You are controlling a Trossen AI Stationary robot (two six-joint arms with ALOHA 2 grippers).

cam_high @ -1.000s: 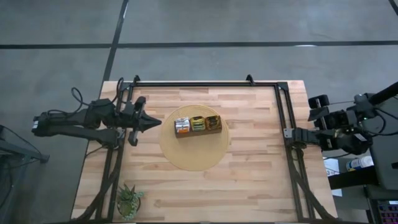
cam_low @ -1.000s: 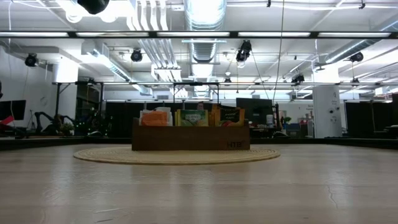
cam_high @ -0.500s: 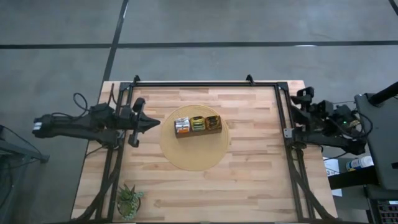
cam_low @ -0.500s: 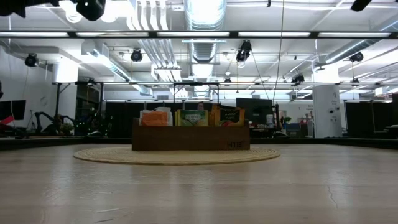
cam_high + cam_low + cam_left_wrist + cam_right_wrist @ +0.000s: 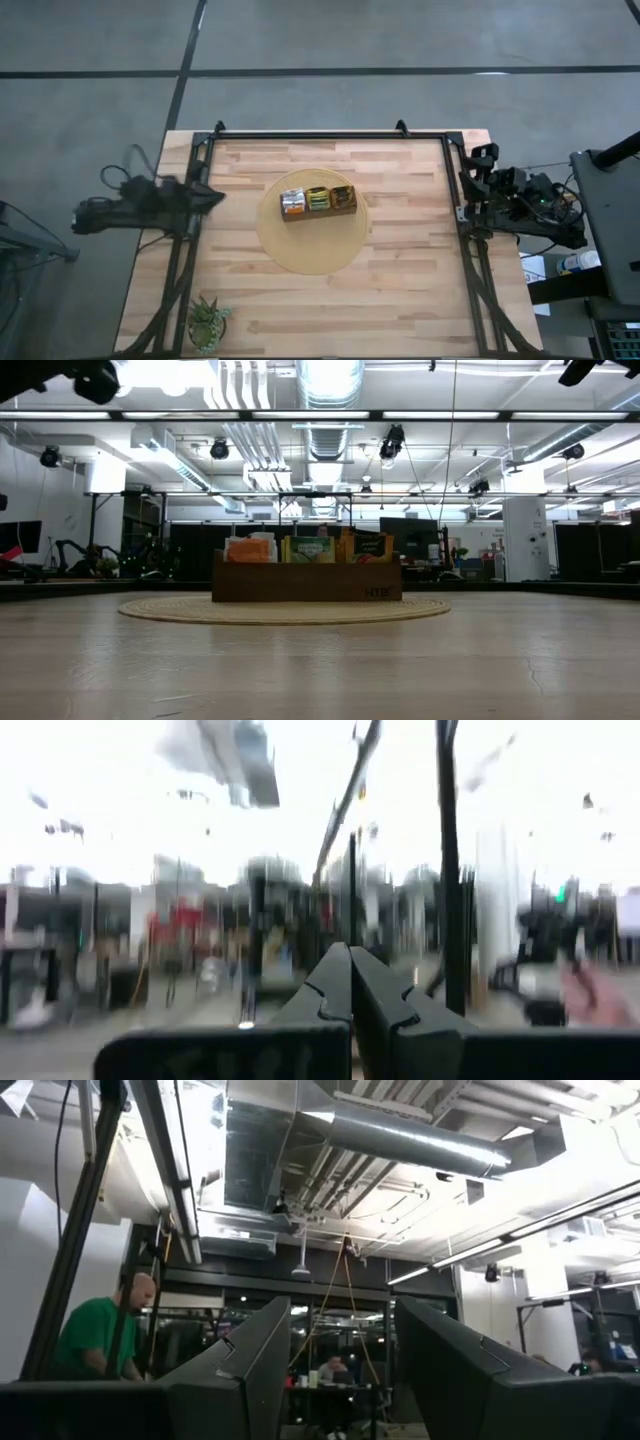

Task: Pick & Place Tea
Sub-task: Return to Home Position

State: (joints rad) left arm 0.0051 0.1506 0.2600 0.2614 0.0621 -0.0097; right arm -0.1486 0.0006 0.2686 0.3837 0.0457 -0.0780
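We see long ceiling lamps [image 5: 330,415] shining bright and even on the table [image 5: 400,290], so the shadows there are soft. In the left wrist view, white glare fills the top and the room looks smeared. In the low view the far room is dim.

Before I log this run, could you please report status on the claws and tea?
Left claw shut, empty, at left edge of table. Right claw open, empty, at right edge. Tea sachets in box on mat. Plant far off.
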